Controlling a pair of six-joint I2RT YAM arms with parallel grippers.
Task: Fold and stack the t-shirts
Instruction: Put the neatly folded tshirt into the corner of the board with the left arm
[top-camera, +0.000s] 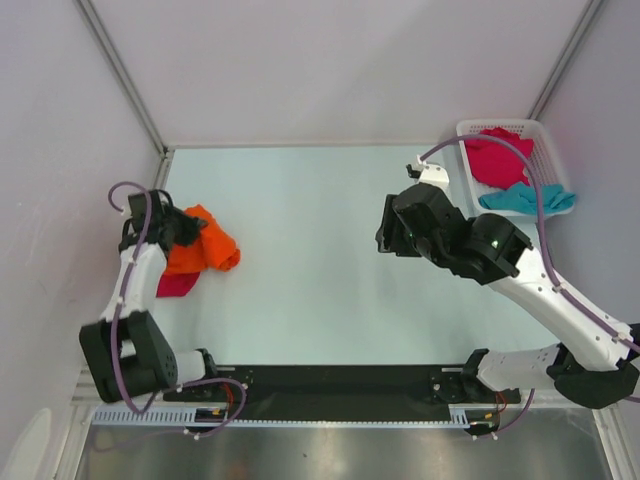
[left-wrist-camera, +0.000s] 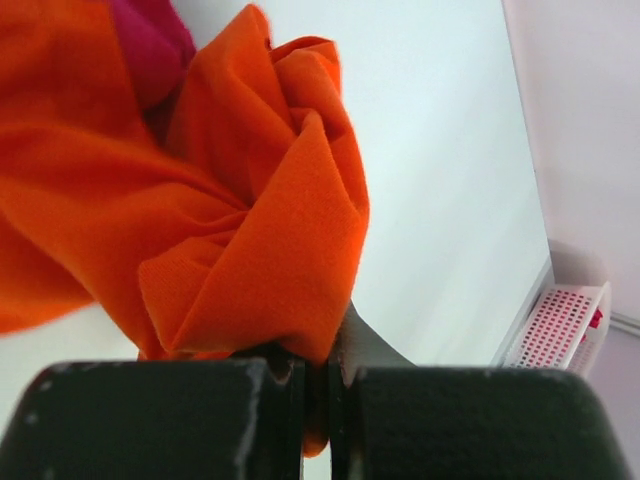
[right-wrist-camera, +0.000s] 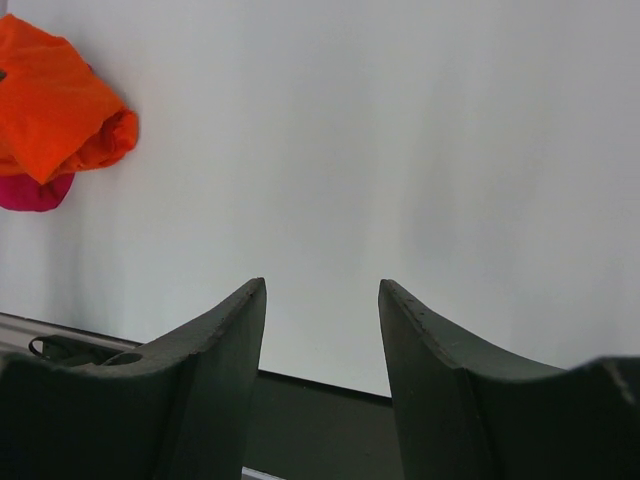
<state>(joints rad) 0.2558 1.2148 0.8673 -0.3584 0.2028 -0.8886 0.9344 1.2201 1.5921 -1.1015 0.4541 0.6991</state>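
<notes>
The crumpled orange cloth t-shirt (top-camera: 205, 250), atop a magenta cloth shirt (top-camera: 178, 285) at the table's (top-camera: 320, 260) left, is being clamped by the left gripper (left-wrist-camera: 318, 385), seemingly for spreading; the right gripper (right-wrist-camera: 322, 330) is being held apart, empty.

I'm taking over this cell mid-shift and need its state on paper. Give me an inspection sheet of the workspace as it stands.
Surface: pale table, no marks seen.
Job's things: orange t-shirt bunched at left over a magenta t-shirt; second magenta t-shirt in the white lattice basket, teal t-shirt spilling over its near edge.
Clutter: nothing seen.
Grippers: left gripper shut on the orange t-shirt; right gripper open, holding nothing, above the table.
Cables: purple cables looped along both arms.
Surroundings: white walls, metal frame posts.
</notes>
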